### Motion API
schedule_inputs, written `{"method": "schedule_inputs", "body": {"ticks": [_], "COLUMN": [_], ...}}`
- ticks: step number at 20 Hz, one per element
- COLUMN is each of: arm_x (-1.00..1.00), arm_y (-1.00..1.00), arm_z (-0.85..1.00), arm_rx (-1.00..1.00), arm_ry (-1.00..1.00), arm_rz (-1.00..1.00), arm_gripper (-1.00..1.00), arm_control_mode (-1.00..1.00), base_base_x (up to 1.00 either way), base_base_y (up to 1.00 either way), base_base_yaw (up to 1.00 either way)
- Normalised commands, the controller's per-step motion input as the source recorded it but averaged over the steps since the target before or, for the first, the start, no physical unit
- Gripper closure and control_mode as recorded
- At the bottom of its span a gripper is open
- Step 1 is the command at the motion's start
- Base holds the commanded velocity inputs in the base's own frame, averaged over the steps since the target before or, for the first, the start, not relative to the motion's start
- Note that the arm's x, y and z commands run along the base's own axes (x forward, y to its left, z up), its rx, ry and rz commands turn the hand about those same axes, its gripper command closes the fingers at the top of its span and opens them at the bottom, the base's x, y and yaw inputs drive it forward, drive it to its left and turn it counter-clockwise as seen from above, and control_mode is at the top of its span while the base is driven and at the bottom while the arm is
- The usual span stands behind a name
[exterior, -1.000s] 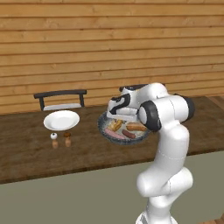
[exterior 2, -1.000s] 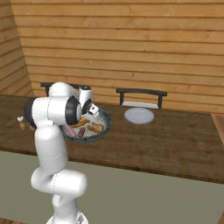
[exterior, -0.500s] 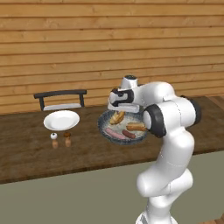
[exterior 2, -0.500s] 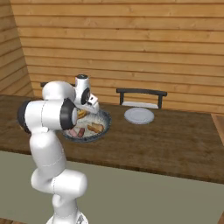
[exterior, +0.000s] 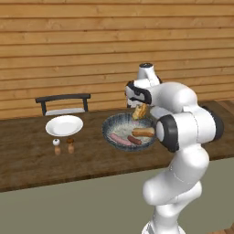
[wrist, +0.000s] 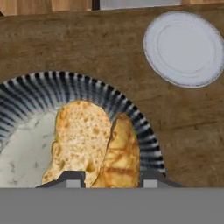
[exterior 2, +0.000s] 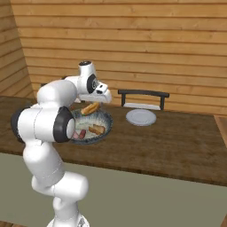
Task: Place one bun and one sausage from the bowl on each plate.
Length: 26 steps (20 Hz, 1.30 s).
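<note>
From the left base view, our tool [exterior: 139, 111] hangs over the big round blue-grey patterned bowl [exterior: 113, 124] on the long brown wooden desk [exterior: 91, 155]. It is pinched on a golden-brown split bun [exterior: 140, 110], lifted clear of the bowl. In the bowl lie a pink sausage [exterior: 120, 139], a reddish sausage [exterior: 134, 140] and another bun [exterior: 143, 132]. A small flat white plate [exterior: 64, 125] sits well apart to the left, with two little shakers [exterior: 63, 146] just in front of it.

From the right base view, the bun [exterior 2: 90, 107] hangs above the bowl [exterior 2: 104, 128]. A second white plate [exterior 2: 141, 117] waits off to the right, near a dark chair [exterior 2: 143, 98].

In the hand view, the bun [wrist: 94, 142] sits between our two fingertips [wrist: 70, 177], with the bowl's striped rim [wrist: 83, 87] below and a plate [wrist: 183, 48] at the top right.

We think the bun is light, soft and squashy. A gentle hold across its middle, as we have now, seems best; a hard squeeze could crush it.
</note>
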Motion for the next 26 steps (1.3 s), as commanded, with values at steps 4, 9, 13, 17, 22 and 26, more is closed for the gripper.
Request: {"method": "schedule_inputs", "body": {"ticks": [4,9,13,17,22,26], "arm_x": [-0.09,0.25,0.74,0.78,0.67,0.53], "arm_y": [-1.00,-1.00,-0.83,-0.54,-0.28,-0.52], "arm_z": [0.31,0.00,-0.12,-0.21,-0.06,-0.10], "arm_rx": [-0.09,0.00,0.00,0.00,0.06,0.21], "arm_ry": [0.02,0.06,0.16,0.06,0.09,0.11], "arm_rz": [0.13,0.12,0.05,0.03,0.01,0.11], "arm_gripper": [1.00,1.00,1.00,1.00,1.00,1.00], "arm_control_mode": [-1.00,-1.00,-1.00,-1.00,-1.00,-1.00], "base_base_x": [0.00,0.00,0.00,0.00,0.00,0.00], "base_base_y": [0.00,0.00,0.00,0.00,0.00,0.00], "base_base_yaw": [0.00,0.00,0.00,0.00,0.00,0.00]}}
